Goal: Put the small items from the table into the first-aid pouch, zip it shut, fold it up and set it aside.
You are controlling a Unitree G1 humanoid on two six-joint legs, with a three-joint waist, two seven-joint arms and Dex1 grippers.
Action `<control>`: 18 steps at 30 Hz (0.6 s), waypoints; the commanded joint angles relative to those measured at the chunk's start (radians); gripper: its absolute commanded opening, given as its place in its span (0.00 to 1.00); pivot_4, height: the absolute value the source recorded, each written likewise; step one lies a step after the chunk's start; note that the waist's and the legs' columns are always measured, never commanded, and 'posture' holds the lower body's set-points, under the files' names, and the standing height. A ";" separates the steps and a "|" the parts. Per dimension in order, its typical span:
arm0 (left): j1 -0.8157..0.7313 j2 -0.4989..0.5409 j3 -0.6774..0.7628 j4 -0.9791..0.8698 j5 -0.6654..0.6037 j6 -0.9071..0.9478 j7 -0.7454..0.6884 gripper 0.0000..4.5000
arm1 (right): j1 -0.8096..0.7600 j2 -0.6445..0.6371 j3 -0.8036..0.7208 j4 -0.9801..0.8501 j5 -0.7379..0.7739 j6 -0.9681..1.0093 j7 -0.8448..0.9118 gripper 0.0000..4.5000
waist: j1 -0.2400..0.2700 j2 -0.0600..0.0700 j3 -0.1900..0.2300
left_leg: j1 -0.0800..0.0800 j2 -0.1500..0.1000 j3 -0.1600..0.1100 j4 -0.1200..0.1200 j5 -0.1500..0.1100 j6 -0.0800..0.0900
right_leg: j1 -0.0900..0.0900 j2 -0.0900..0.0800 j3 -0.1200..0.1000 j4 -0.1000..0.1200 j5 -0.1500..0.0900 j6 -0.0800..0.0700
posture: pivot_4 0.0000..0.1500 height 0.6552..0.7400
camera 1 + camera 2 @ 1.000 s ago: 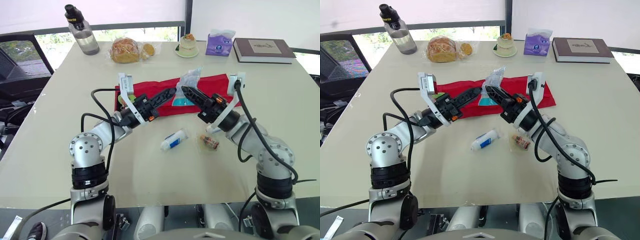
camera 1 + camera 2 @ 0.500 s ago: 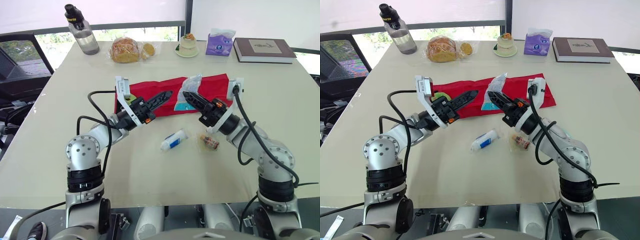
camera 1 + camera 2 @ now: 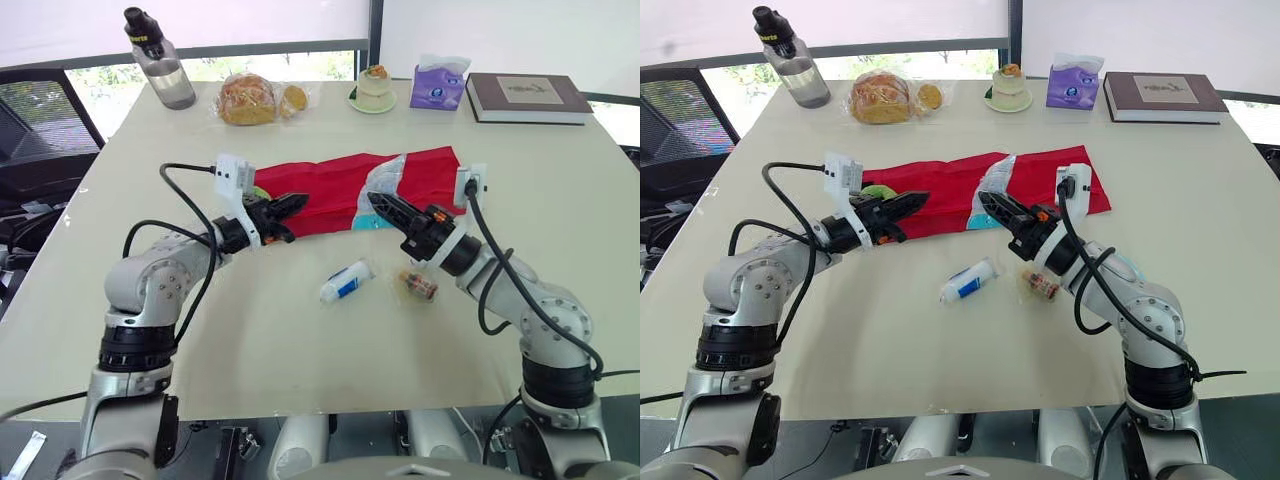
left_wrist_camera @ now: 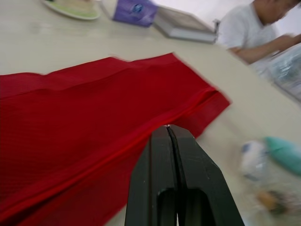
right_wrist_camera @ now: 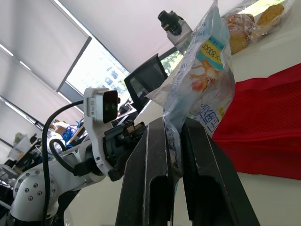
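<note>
The red first-aid pouch (image 3: 330,185) lies flat and unfolded across the middle of the table. My left gripper (image 3: 301,200) is shut, its tip in the air above the pouch, left of centre; it holds nothing. My right gripper (image 3: 375,198) is shut on a clear packet with blue print (image 5: 207,70), held upright over the pouch's right half. A white and blue tube (image 3: 347,280) and a small orange wrapped item (image 3: 418,285) lie on the table in front of the pouch. Something green (image 3: 875,191) shows at the pouch's left end.
Along the far edge stand a water bottle (image 3: 158,58), bagged bread (image 3: 252,100), a cake on a plate (image 3: 376,88), a purple tissue pack (image 3: 438,88) and a book (image 3: 527,98). A black chair (image 3: 40,120) is at the left. A person (image 4: 254,23) sits beyond the table.
My left gripper has drawn back to the left along the pouch. My right gripper has come down a little with the packet, closer to the pouch.
</note>
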 commanded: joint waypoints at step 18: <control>0.001 0.113 -0.140 0.138 0.648 -0.372 -0.073 0.15 | 0.061 -0.024 -0.016 -0.077 -0.015 -0.023 0.011 0.00 | -0.002 0.000 0.000 | -0.013 0.001 -0.001 0.000 0.002 -0.002 | -0.014 0.000 -0.001 0.004 0.001 0.001 | 1.00 1.00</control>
